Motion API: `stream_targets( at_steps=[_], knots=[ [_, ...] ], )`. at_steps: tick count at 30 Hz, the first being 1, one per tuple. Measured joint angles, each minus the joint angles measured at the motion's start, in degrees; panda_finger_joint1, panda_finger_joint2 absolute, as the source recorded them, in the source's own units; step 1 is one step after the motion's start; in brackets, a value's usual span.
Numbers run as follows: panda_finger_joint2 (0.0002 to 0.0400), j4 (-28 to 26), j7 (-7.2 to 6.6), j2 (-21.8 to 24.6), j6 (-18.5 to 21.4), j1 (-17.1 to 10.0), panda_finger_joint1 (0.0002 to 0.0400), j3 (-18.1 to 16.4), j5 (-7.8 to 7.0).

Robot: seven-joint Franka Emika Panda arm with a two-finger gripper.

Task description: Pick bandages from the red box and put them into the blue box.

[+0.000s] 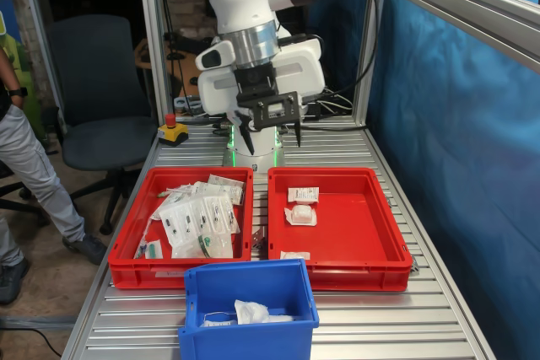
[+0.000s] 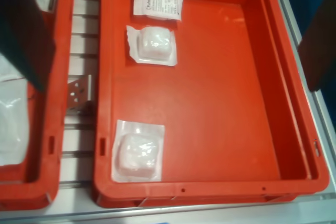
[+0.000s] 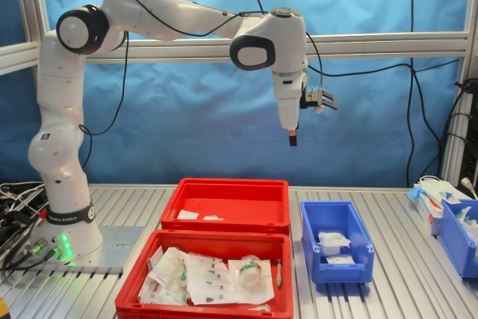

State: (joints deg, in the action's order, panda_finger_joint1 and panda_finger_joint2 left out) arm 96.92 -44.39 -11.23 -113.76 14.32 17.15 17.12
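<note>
The red box (image 1: 371, 233) (image 2: 220, 103) (image 3: 224, 201) holds three bandages in white wrappers: a flat printed pack (image 2: 157, 2), a padded one (image 2: 152, 45) beside it, and one (image 2: 137, 150) by a corner. The first exterior view shows them as bandages (image 1: 302, 205) at the back of the box and a pack (image 1: 295, 255) at the front wall. My gripper (image 1: 270, 134) (image 2: 176, 85) (image 3: 292, 138) hangs high above this box, open, with nothing between its fingers (image 2: 26, 35). The blue box (image 1: 249, 292) (image 3: 336, 218) stands beside the trays with white packs (image 1: 251, 312) inside.
A twin red tray (image 1: 126, 250) (image 3: 134, 296) heaped with clear flat packets (image 1: 198, 221) lies next to the red box. A metal bracket (image 2: 79, 93) sits between them. An emergency stop button (image 1: 172, 131) stands by the robot base. Another blue bin (image 3: 459, 237) is at the second exterior view's right.
</note>
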Motion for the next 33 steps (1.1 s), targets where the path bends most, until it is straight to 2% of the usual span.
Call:
stream_targets(
  at_steps=[10, 18, 33],
  knots=[
    [0.04, 0.2, 0.0, 0.0, 0.0, -3.3, 0.04, -6.0, 0.0],
    [0.04, 1.1, 0.0, 0.0, 0.0, -4.6, 0.04, -8.6, 0.0],
    [0.04, 3.0, 0.0, 0.0, 0.0, -5.0, 0.04, -10.5, 0.0]
  ],
)
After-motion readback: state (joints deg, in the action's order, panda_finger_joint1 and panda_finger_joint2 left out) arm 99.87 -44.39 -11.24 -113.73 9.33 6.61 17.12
